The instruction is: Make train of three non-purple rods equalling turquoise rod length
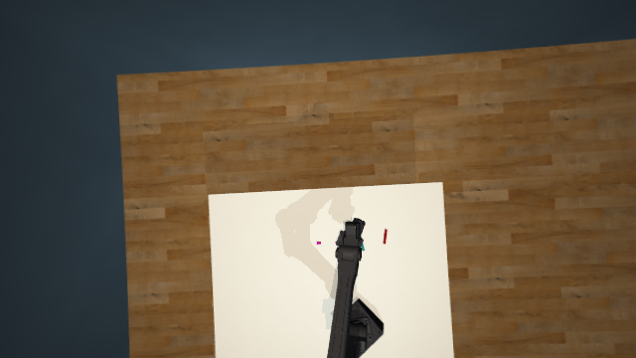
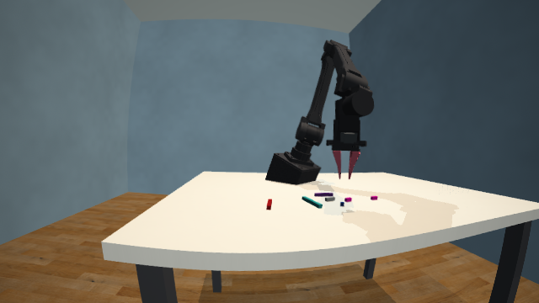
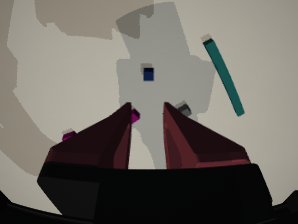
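Observation:
My gripper [image 2: 344, 178] [image 3: 147, 110] is open a little and empty, high above the table; its fingers partly cover rods in the wrist view. A magenta rod [image 2: 348, 199] [image 3: 135, 116] peeks out beside the left finger; a second magenta rod [image 1: 318, 243] [image 2: 374, 198] [image 3: 69, 136] lies farther left. A blue rod [image 2: 342, 204] [image 3: 148, 74] lies ahead of the fingertips. A grey rod [image 2: 329, 199] [image 3: 185, 109] lies beside the right fingertip. The turquoise rod [image 1: 363, 246] [image 2: 312, 202] [image 3: 226, 80] lies slanted at the right. A red rod [image 1: 385, 236] [image 2: 269, 204] lies apart beyond it. No rods lie end to end.
A purple rod [image 2: 323, 194] lies behind the grey rod, close to it, in the exterior view. The arm hides the middle rods in the top view. The arm's base [image 2: 292, 169] stands at the back of the white table [image 2: 189, 227].

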You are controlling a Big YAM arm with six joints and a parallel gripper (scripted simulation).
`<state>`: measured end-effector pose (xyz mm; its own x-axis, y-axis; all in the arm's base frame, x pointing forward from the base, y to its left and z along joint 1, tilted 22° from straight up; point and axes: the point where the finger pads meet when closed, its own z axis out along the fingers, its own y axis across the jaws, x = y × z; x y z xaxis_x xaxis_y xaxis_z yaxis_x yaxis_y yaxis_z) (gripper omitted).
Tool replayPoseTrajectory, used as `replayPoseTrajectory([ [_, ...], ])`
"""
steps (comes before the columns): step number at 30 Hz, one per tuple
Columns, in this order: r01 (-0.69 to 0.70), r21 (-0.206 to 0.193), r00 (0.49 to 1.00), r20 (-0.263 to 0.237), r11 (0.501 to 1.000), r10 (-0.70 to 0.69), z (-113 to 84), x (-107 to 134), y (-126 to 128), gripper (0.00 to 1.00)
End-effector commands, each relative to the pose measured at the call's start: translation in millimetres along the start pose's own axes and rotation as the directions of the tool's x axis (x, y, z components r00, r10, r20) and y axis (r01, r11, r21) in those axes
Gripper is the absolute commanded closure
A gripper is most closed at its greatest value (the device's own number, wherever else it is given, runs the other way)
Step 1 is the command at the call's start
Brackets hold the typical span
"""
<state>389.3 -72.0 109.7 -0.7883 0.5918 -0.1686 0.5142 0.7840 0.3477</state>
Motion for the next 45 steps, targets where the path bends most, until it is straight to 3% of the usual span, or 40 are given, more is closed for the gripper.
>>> replayPoseTrajectory([
  [1,-0.004,0.004,1.0,-0.003,1.0,0.004,6.2,1.9,0.6,0.77],
  [45,-0.002,0.003,1.0,-0.004,1.0,0.002,55.8,3.7,2.7,0.77],
])
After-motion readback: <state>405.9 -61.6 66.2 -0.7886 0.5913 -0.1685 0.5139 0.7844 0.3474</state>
